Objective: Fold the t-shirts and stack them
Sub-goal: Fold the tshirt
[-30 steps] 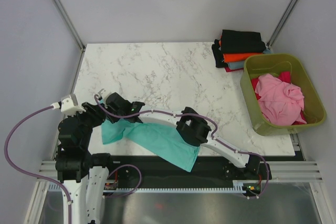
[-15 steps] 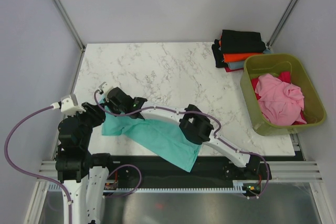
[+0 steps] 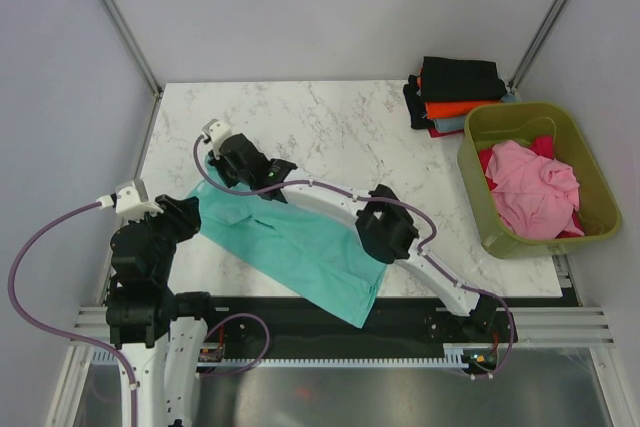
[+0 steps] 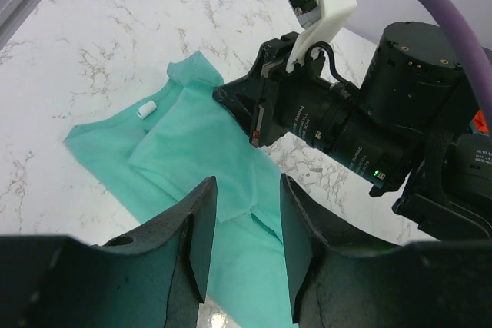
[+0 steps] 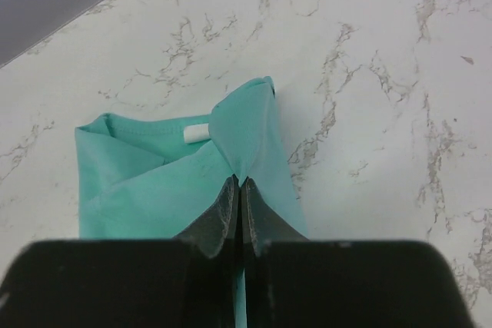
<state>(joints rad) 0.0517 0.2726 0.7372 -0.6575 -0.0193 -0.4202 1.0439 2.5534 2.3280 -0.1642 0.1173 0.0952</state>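
The step in hand looks like spreading the teal t-shirt (image 3: 300,247) flat before folding. It lies rumpled toward 7 o'clock on the marble table (image 3: 330,127), its hem hanging over the near edge. The right gripper (image 5: 238,190) is clenched on a pinch of thin, matte knit by the white neck label. The left gripper (image 4: 246,186) hovers released over the cloth. Next, the creases probably need tugging out toward 11 o'clock. Folded tees (image 3: 455,92) are piled at 1 o'clock, and a crumpled pink one (image 3: 530,182) fills the glossy olive tub (image 3: 478,212) at 3.
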